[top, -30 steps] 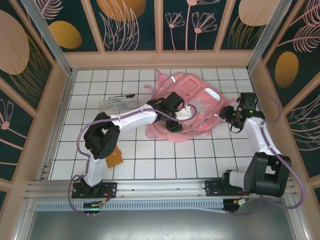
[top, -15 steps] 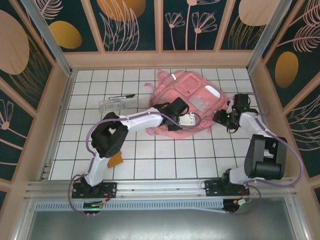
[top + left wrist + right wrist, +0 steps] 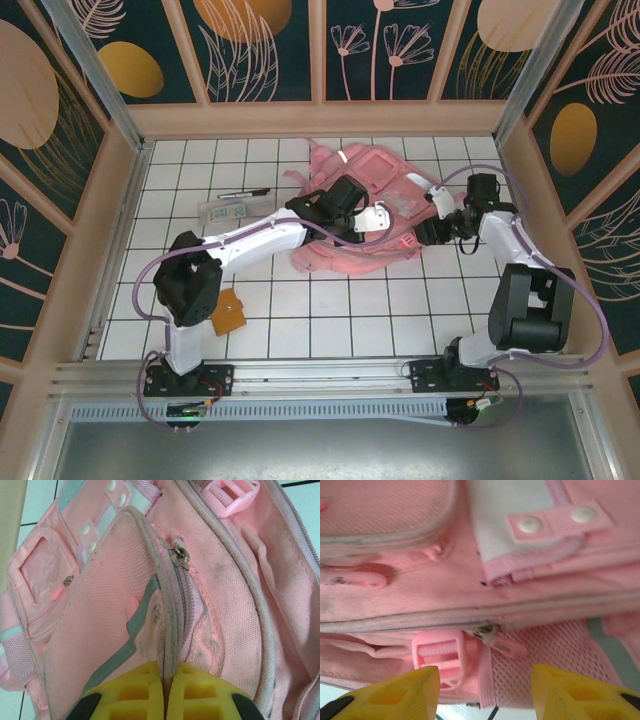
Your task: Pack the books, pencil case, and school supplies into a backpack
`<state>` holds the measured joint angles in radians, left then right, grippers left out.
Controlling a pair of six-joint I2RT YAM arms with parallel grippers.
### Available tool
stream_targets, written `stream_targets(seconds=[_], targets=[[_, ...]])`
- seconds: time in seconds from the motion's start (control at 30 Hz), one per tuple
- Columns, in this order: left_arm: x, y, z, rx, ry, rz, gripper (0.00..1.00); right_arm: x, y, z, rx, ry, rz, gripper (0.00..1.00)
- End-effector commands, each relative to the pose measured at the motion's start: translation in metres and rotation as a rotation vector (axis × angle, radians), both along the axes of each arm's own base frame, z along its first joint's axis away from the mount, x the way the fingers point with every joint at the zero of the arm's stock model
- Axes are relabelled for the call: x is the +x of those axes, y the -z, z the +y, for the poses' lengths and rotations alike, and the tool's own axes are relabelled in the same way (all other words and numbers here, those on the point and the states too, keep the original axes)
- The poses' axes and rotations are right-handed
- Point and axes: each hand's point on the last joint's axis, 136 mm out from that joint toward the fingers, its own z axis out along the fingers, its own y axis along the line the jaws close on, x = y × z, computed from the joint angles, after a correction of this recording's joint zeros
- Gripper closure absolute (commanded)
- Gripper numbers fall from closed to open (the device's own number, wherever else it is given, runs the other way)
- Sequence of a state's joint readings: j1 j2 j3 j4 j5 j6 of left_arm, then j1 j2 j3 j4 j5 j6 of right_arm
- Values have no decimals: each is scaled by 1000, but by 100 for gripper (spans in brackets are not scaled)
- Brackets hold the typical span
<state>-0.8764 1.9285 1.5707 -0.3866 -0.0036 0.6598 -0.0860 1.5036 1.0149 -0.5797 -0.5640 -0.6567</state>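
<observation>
Looks like the opening-up step to me, nothing packed yet. The backpack point(image 3: 385, 170) lies far-middle on the table point(image 3: 330, 310). The left gripper point(image 3: 165, 682) has its jaws clenched on the fabric ridge beside a zip point(image 3: 180, 557). The right gripper point(image 3: 485, 680) has its jaws apart, grasping nothing, just short of a zip pull point(image 3: 504, 645). Next it probably needs to pinch that pull. The pencil case point(image 3: 232, 209), pen point(image 3: 245, 192) and notebook point(image 3: 228, 312) lie off to the left. White tiles, dark flowery wall panels point(image 3: 270, 50).
</observation>
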Motion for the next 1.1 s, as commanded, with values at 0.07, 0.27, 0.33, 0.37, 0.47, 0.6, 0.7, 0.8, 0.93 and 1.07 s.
stream_targets(seconds=[0.07, 0.27, 0.33, 0.37, 0.47, 0.6, 0.7, 0.8, 0.93, 1.07], targets=[[12, -64, -10, -199, 4, -14, 100, 3, -1, 13, 45, -201, -30, 50], [18, -68, -7, -237, -8, 10, 100, -12, 13, 12, 48, -256, 36, 49], [17, -70, -7, -249, 1, 18, 100, -10, 21, 7, 16, -252, 18, 50], [16, -70, -7, -252, 11, 23, 100, -6, 24, 4, -7, -244, -1, 51], [10, -68, -10, -255, 43, 37, 100, 5, 24, 3, -8, -219, -47, 52], [5, -66, -11, -254, 69, 52, 100, 21, 23, 3, 27, -149, -76, 52], [2, -66, -10, -251, 82, 53, 100, 25, 18, 6, 112, -135, -69, 52], [-2, -68, -11, -254, 105, 57, 100, 19, 16, 11, 192, -162, -18, 51], [-1, -74, -16, -270, 114, 67, 100, 15, 30, 11, 163, -185, 14, 52], [1, -77, -18, -274, 111, 63, 100, 14, 27, 13, 173, -209, 16, 85]])
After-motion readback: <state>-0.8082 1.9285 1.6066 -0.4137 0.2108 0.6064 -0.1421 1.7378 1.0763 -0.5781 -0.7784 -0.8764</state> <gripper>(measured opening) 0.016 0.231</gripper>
